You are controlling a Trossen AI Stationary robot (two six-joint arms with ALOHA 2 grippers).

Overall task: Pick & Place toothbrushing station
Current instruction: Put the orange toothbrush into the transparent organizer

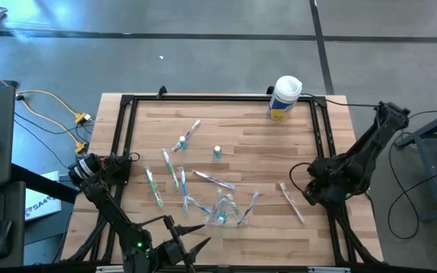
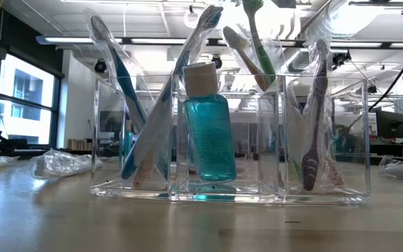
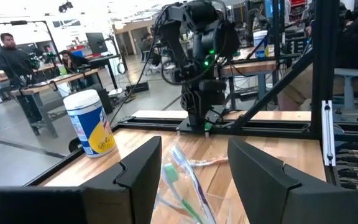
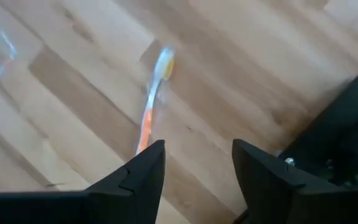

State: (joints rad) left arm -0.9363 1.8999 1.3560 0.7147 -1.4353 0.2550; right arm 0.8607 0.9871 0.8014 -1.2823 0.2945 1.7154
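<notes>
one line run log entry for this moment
holder: holds teal bottle and brushes | left gripper: open, empty, near table edge | right gripper: open, empty, over orange brush | loose brushes on table

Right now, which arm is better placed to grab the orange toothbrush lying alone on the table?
Right, probably. The right gripper hangs open just above the orange toothbrush; the left gripper waits to the front left of the clear holder.

From above, the brushes (image 1: 181,173) strewn on the table (image 1: 264,129) are small but can be counted and told apart. The holder (image 2: 229,136) reads only as a faint clear patch there. Low down, its green brush head runs off the top edge. The left gripper (image 1: 184,246) is partly cut off at the bottom edge overhead. One orange brush (image 4: 152,102) under the right wrist is blurred, its lower end hidden behind a finger (image 4: 143,174).
</notes>
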